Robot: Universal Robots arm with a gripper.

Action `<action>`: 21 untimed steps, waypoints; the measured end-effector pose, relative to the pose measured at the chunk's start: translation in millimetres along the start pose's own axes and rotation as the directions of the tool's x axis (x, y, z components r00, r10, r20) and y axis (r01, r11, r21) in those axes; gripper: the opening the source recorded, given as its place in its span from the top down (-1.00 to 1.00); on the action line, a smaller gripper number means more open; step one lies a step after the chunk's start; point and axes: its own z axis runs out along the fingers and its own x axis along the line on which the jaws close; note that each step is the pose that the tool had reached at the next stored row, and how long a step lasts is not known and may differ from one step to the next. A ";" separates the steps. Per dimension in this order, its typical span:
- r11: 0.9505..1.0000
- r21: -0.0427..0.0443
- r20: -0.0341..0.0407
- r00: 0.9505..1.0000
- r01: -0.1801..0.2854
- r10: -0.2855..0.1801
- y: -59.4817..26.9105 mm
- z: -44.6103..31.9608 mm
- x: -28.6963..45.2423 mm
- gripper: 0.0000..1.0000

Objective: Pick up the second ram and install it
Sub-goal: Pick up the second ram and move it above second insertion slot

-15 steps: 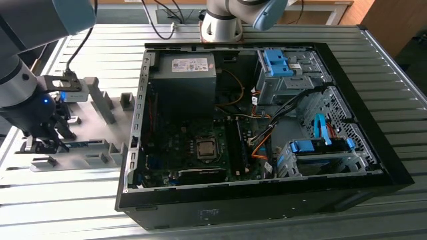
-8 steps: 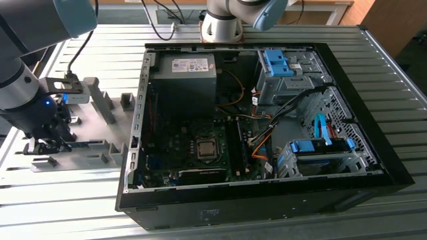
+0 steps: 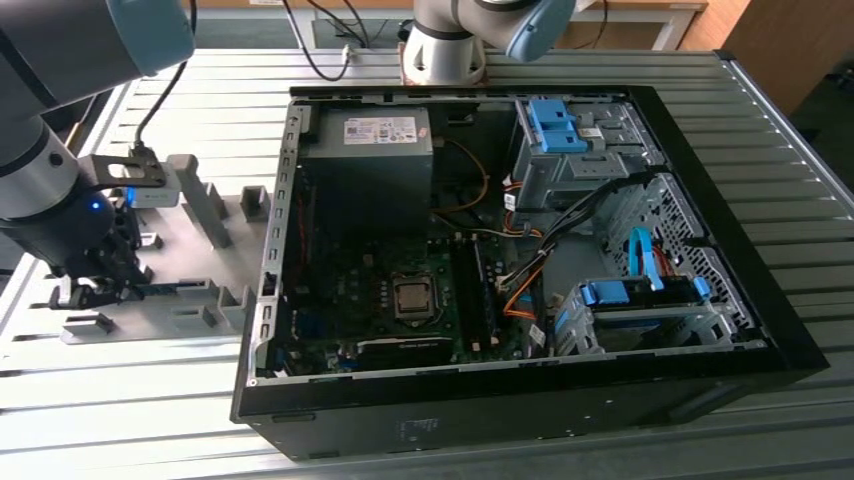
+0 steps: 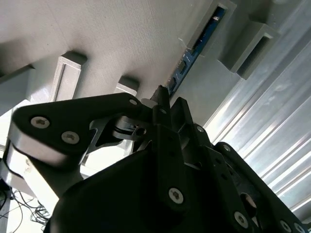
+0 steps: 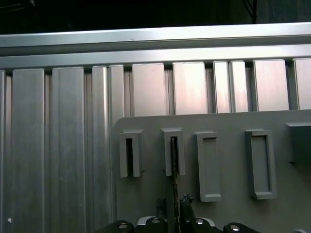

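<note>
In the exterior view the arm (image 3: 54, 150) reaches down at 9 o'clock from the open PC case (image 3: 790, 352), and its claw (image 3: 100, 290) is low over a grey holder plate (image 3: 160, 322) lying on the ribbed metal desk (image 3: 134, 420). The second ram (image 4: 192, 51) stands on edge in that plate, well apart from the case, with its far end seated in a raised slotted block (image 4: 214, 9). In the first wrist view the ram (image 5: 174, 162) shows edge-on as a thin dark line running from one block (image 5: 166, 150) to the claw (image 5: 173, 201). The claw is only narrowly open, one fingertip (image 5: 160, 204) on each side of the ram's near end with a slight gap; it has hold of nothing. Inside the case, the long black slots (image 3: 467, 290) sit at 3 o'clock from the processor socket (image 3: 411, 298).
</note>
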 end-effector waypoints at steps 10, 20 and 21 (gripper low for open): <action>1.000 0.000 0.002 1.000 0.000 0.000 0.1 1.4 -2.3 0.51; 1.000 0.000 0.002 1.000 0.000 0.000 0.2 2.4 -2.5 0.68; 1.000 0.000 0.002 1.000 0.000 0.000 0.2 2.4 -2.5 0.68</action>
